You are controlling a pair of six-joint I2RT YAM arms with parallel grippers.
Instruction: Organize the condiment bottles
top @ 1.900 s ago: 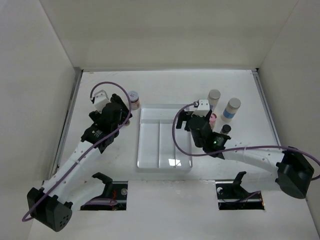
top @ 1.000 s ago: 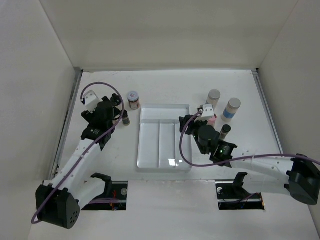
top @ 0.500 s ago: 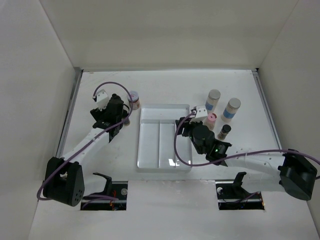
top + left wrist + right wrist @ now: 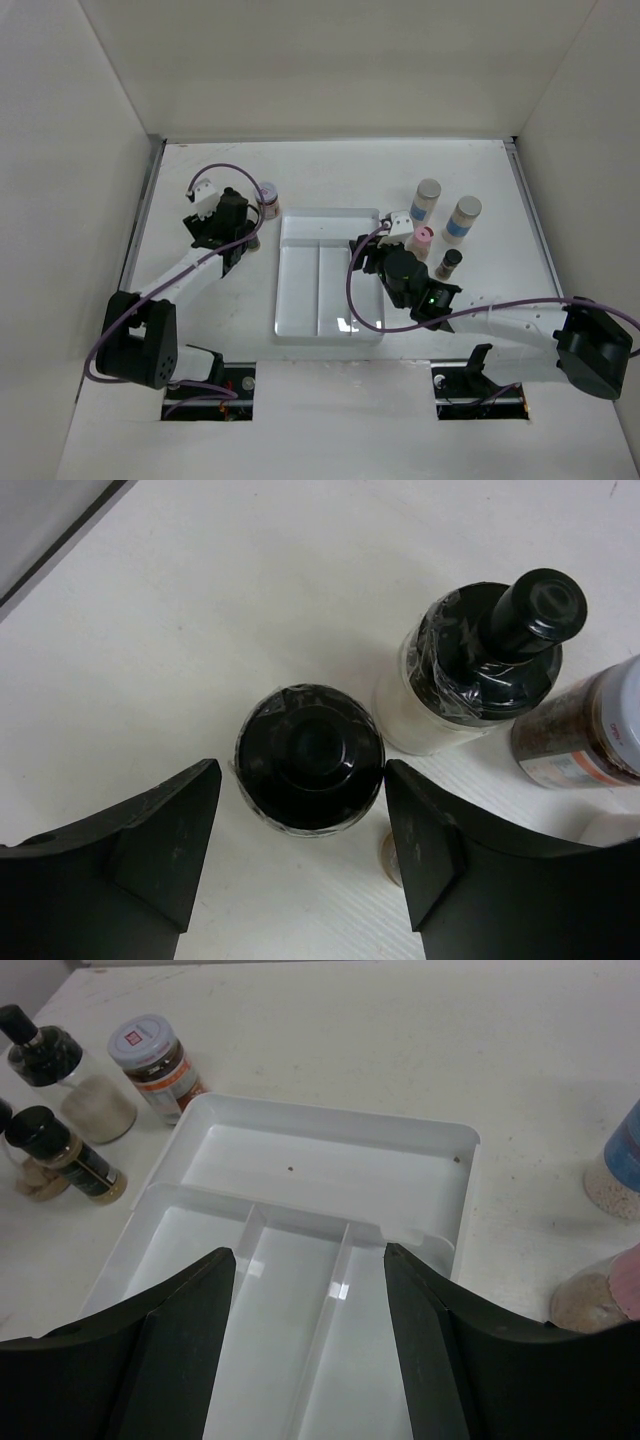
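Eight in all, and each stands straight up on the table (image 4: 330,170), cap to the ceiling. Four are left of the white tray (image 4: 300,290): the near black-capped bottle (image 4: 310,755), the pale black-capped bottle, a small black-capped bottle (image 4: 490,660) and the brown grey-lidded jar (image 4: 267,197). Four are right of it: the tall grey-lidded bottle (image 4: 428,194), the blue-labelled bottle (image 4: 463,214), the pink-lidded bottle (image 4: 423,239) and the small black-capped bottle (image 4: 451,261). The left gripper (image 4: 300,780) has its fingers apart, one on each side of the near black-capped bottle. The right gripper (image 4: 310,1260) hangs over the tray, fingers apart.
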